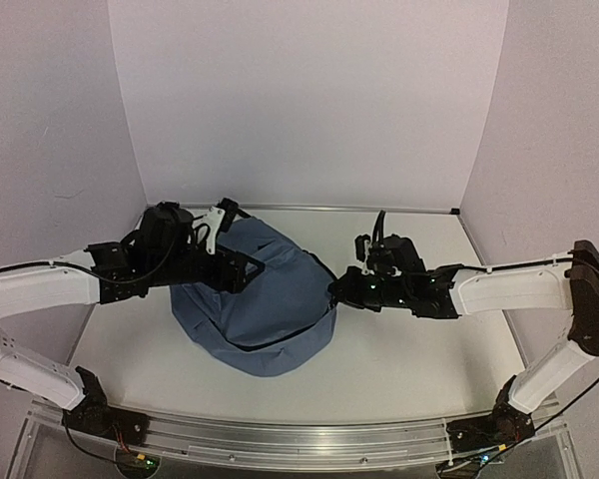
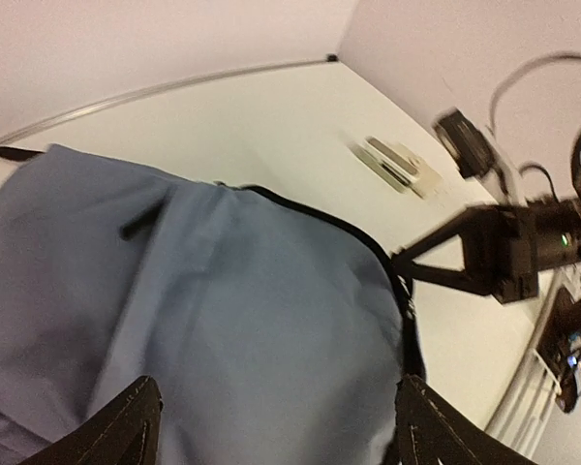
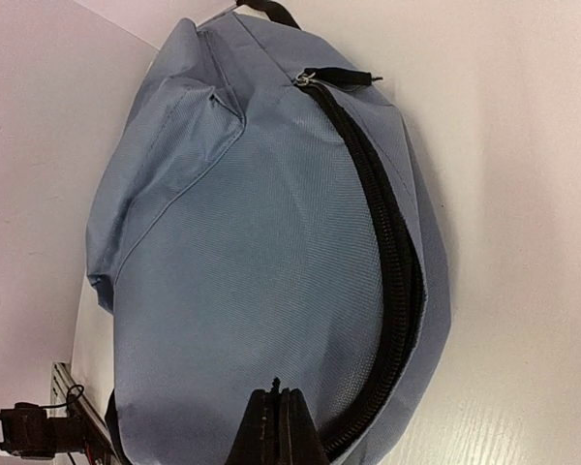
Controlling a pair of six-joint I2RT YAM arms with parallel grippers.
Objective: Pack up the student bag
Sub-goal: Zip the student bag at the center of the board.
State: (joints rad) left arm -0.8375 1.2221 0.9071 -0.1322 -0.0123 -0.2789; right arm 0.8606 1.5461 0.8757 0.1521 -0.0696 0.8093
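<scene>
- Where the two arms reach in from either side, the student bag point(image 1: 265, 299) lies on the white tabletop point(image 1: 399, 359), about midway between them and a little left of centre.
- It rests flat, a rounded slate-blue mound, with its smooth fabric panel turned up.
- A black zipper point(image 3: 387, 252) curves along the bag's right and near edge; its metal pull point(image 3: 305, 79) sits at the far end of that curve.
- A black strap loop point(image 3: 261, 8) shows at the bag's far end in the right wrist view.
- The left arm's fingers point(image 2: 126, 431) are released: they stand wide apart over the bag's left part, with blue fabric lying in the gap below them and nothing clamped.
- In the top view those left fingers point(image 1: 242, 269) sit over the upper left of the bag.
- The right arm's fingers point(image 3: 279, 431) are clenched, pressed flat together with no gap.
- Their tips meet the bag's right rim just beside the zipper point(image 1: 336, 291); whether a fold of fabric is caught between them, I cannot tell.
- A small pale flat object point(image 2: 397, 165) lies on the tabletop beyond the bag, too blurred to name.
- Plain lilac walls point(image 1: 309, 100) close the tabletop in on three sides.
</scene>
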